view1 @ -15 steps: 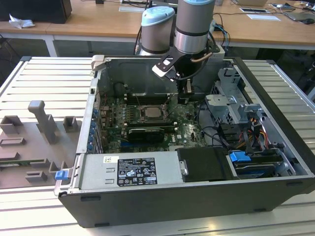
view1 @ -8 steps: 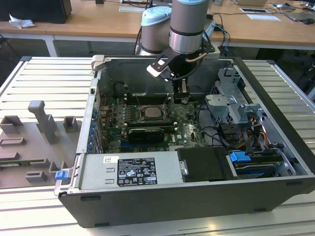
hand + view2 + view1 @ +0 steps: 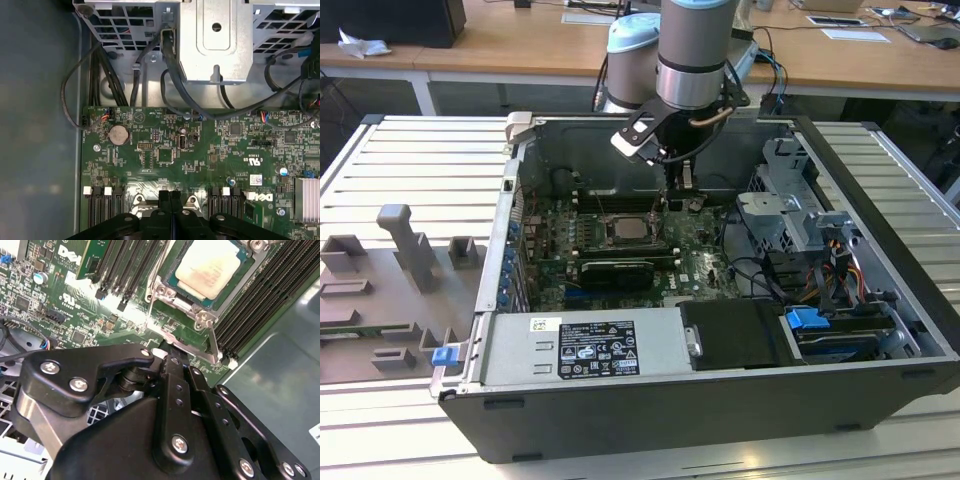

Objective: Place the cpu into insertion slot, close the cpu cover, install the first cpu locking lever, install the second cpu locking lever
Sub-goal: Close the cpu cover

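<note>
exterior view: cpu (image 3: 625,228) lies seated in insertion slot (image 3: 620,246), mid-motherboard (image 3: 698,258). second wrist view: cpu cover (image 3: 186,305) flat over the cpu's edges, pale face showing through its window; one locking lever (image 3: 214,342) slants beside the socket. first wrist view: my pincer (image 3: 170,196) clenched, tips together, nothing between them, hovering just beside the socket, likely narrowed for lever work.

Silver-grey arm (image 3: 692,60), pale-blue joint cap (image 3: 628,42), black screw-studded jaws

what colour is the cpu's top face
The cpu face is pale silver-beige, clearest in the second wrist view.
</note>
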`<state>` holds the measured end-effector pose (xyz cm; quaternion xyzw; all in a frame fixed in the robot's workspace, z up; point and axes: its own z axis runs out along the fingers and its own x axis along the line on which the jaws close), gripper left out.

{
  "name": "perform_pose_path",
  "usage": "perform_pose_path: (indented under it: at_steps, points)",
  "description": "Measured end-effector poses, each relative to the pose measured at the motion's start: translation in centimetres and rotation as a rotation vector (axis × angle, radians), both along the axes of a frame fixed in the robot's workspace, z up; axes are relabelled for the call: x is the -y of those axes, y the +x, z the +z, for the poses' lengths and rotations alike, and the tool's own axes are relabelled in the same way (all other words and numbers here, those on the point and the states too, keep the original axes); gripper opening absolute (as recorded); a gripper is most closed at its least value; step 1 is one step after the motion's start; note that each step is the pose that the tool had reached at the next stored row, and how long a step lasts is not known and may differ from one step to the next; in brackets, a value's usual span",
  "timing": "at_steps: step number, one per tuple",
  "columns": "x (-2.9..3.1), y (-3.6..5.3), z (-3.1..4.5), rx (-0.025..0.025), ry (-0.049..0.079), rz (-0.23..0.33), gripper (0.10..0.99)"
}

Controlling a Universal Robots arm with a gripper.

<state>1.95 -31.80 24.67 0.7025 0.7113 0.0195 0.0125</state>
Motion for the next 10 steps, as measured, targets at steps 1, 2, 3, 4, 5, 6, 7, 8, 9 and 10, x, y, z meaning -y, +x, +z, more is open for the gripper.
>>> perform_pose_path:
  at_steps: [1, 2, 3, 4, 5, 6, 7, 8, 9, 10]
  points:
    - [0.0, -0.21, 0.0, 0.0, 0.0, 0.0, 0.106]
    - [0.0, -0.4, 0.0, 0.0, 0.0, 0.0, 0.106]
    - [0.0, -0.53, -0.01, 0.0001, 0.0, 0.0, 0.106]
    - [0.0, -0.67, -0.01, 0.0, 0.0, 0.0, 0.106]
    - [0.0, -0.76, -0.02, 0.0, 0.0, 0.0, 0.106]
    - [0.0, -0.86, -0.02, 0.0, 0.0, 0.0, 0.106]
    - [0.0, -1.03, -0.02, 0.0, 0.0, 0.0, 0.106]
    - [0.0, -1.12, -0.03, 0.0, 0.0, 0.0, 0.106]
    - [0.0, -1.3, -0.03, 0.0, 0.0, 0.0, 0.106]
    - [0.0, -1.39, -0.04, 0.0, 0.0, 0.0, 0.106]
